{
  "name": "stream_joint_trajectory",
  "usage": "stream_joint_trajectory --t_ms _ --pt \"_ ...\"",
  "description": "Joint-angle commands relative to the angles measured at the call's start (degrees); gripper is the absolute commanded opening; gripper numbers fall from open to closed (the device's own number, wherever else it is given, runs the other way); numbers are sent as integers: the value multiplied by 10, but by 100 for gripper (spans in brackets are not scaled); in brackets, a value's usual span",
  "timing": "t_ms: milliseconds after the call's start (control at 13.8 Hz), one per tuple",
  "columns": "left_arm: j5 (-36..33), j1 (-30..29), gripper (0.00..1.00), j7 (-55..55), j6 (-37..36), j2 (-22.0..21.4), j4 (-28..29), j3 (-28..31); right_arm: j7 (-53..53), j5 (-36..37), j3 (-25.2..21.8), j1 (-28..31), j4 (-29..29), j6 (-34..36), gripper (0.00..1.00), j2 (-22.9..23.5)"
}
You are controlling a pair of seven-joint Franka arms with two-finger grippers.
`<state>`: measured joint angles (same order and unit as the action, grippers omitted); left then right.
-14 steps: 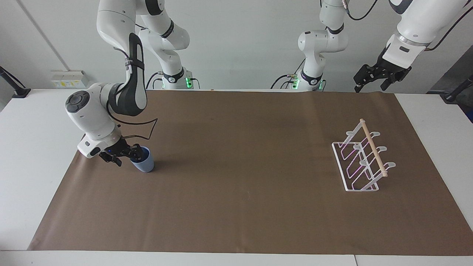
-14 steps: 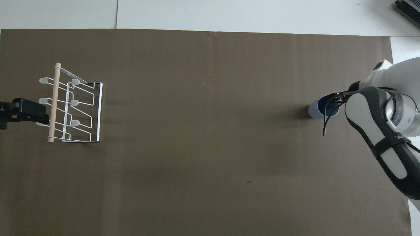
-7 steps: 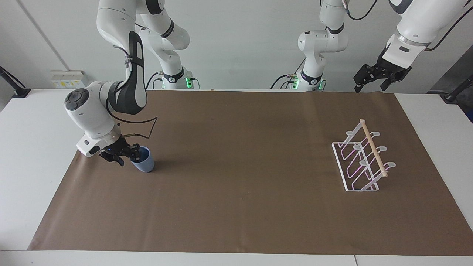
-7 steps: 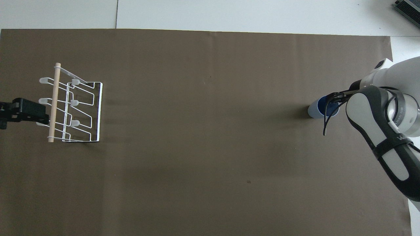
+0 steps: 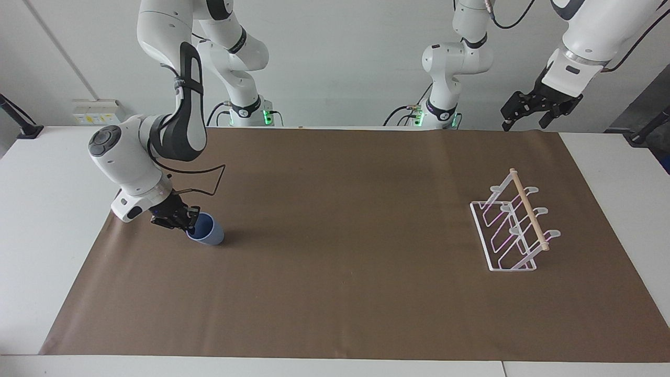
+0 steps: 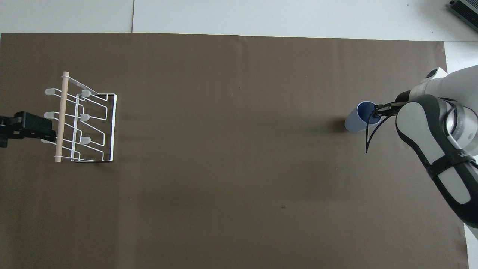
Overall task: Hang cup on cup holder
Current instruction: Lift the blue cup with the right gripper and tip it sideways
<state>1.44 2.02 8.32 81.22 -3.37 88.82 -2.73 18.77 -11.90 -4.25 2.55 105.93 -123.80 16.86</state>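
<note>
The light blue cup [image 5: 208, 233] is at the right arm's end of the brown mat, tilted with its open rim turned toward my right gripper [image 5: 183, 220]. That gripper is shut on the cup's rim, one finger inside. In the overhead view the cup [image 6: 354, 122] leans toward the middle of the table, beside the right gripper [image 6: 378, 113]. The white wire cup holder [image 5: 528, 210] with its wooden dowel stands empty at the left arm's end; it also shows in the overhead view [image 6: 61, 116]. My left gripper [image 5: 527, 114] waits raised and open, and in the overhead view [image 6: 26, 125] it overlaps the holder's edge.
A brown mat [image 5: 345, 251] covers most of the white table [image 5: 42, 209]. The right arm's black cable [image 5: 209, 183] loops just above the mat, near the cup. A wall socket strip [image 5: 97, 111] sits beside the right arm's end of the table.
The right gripper has turned and shifted a little with the cup's rim in it. The cup has tipped from upright to tilted, its base swinging toward the table's middle. The left arm has not moved.
</note>
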Motion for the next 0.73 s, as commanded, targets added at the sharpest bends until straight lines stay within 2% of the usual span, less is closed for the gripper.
stream_joint_trajectory --t_ms 0,218,291,509,654 --pt "-11 4 100 -4 0 -9 7 4 56 -15 4 3 -25 45 0 -10" --pt "-11 4 100 -4 0 -9 7 4 80 -42 29 5 -70 123 0 -17" --pt "-11 4 100 -4 0 -9 7 4 83 -77 34 5 -82 135 0 -22" --pt "-11 4 100 -4 -1 -9 7 4 90 -107 42 4 -113 165 0 -22" --pt "-11 4 100 -4 0 -9 7 4 90 -174 42 10 -125 195 0 -23"
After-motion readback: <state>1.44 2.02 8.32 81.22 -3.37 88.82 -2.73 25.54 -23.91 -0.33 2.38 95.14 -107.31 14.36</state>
